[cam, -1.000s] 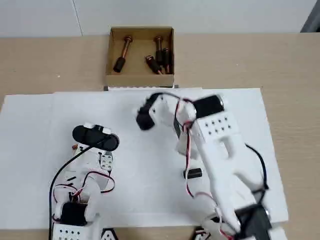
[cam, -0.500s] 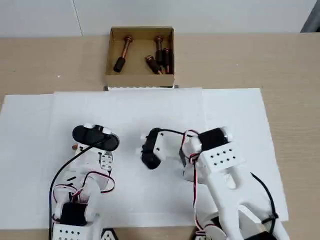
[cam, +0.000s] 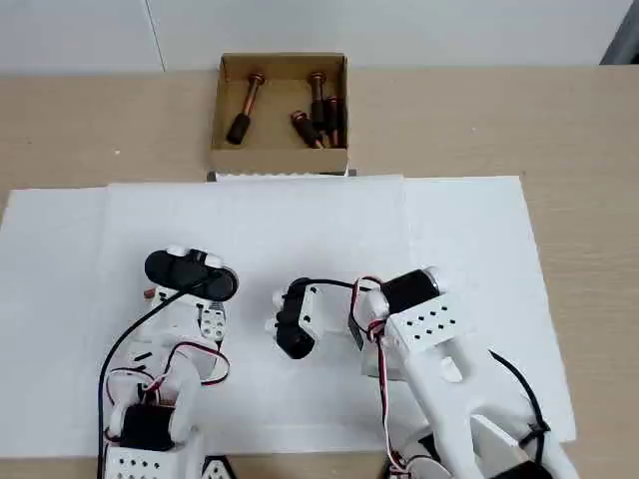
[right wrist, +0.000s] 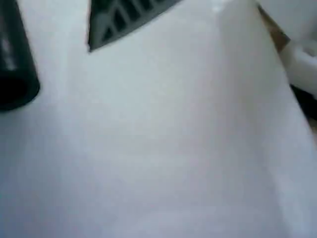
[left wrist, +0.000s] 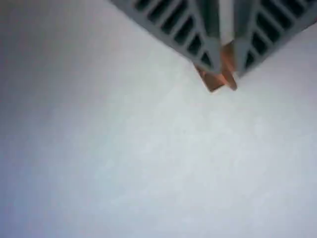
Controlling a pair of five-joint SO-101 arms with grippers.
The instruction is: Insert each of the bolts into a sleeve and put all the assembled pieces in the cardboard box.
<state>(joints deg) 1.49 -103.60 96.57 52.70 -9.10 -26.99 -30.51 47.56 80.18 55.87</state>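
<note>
While a copper bolt point(left wrist: 217, 82) is being clenched by the left hand point(left wrist: 224, 55), the right hand point(cam: 288, 329) is being held near a black sleeve point(right wrist: 15, 59). Its state cannot be told.

Pale tan wooden surface point(cam: 559, 120) under a plain white paper sheet point(cam: 469, 230); brown cardboard box point(cam: 218, 115) holding copper-coloured bolts in black sleeves point(cam: 243, 112); white plastic arms point(cam: 439, 349), red-and-white wiring point(cam: 370, 299); grey slatted left gripper point(left wrist: 223, 62) pinching a copper-orange bolt point(left wrist: 218, 79).
</note>
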